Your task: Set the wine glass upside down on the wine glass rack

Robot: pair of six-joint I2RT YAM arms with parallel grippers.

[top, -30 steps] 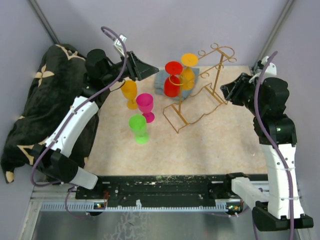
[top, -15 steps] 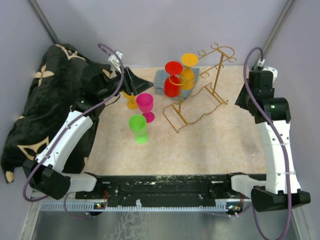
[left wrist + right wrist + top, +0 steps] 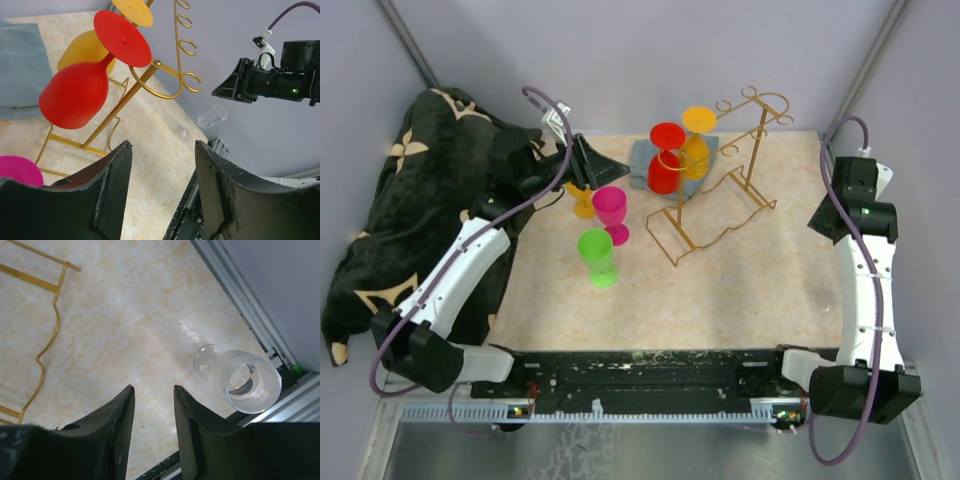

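Glasses left, rack right — cloth behind

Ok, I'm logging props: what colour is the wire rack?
Gold; the rack shows best in the left wrist view.

A black fabric with pale gold motifs, possibly a blanket, lies bunched along the left edge of a beige marbled tabletop. A folded grey-blue cloth lies flat near the tabletop's back edge.

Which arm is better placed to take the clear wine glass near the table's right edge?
Right. The right gripper, open, hangs close to the clear wine glass; the left gripper is far across the table, by the pink goblet.
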